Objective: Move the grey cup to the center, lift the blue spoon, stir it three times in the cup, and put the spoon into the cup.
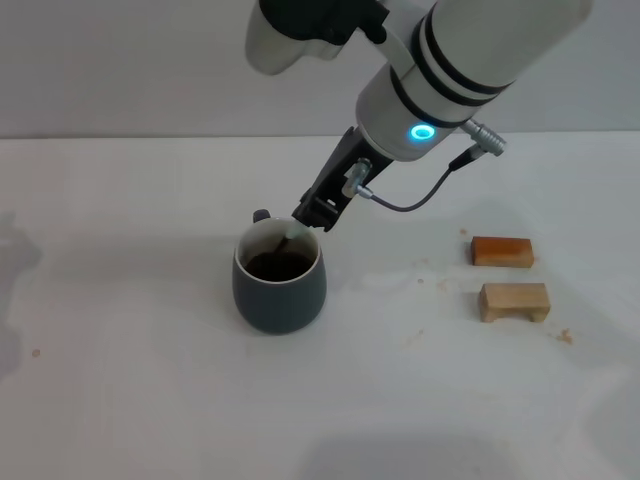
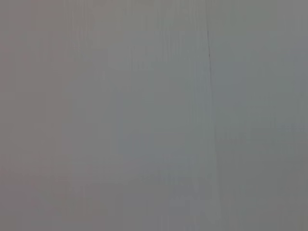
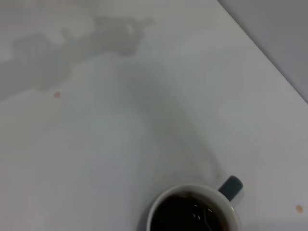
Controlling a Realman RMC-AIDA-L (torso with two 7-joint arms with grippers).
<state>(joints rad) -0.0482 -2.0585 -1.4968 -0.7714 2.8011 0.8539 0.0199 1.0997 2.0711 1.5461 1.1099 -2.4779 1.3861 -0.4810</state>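
Observation:
The grey cup (image 1: 280, 285) stands on the white table near the middle, with dark liquid inside and its small handle (image 1: 261, 215) turned to the far side. My right gripper (image 1: 314, 212) hangs just above the cup's far right rim, shut on the blue spoon (image 1: 289, 238). The spoon slants down into the cup, and only a short pale piece of it shows below the fingers. In the right wrist view the cup (image 3: 192, 211) sits under the camera, with a faint glint of the spoon (image 3: 207, 217) in the liquid. My left gripper is out of view.
Two small wooden blocks lie to the right of the cup, an orange-brown one (image 1: 502, 251) and a paler one (image 1: 514, 301). A few crumbs and small stains dot the table (image 1: 120, 380). The left wrist view shows only a plain grey surface.

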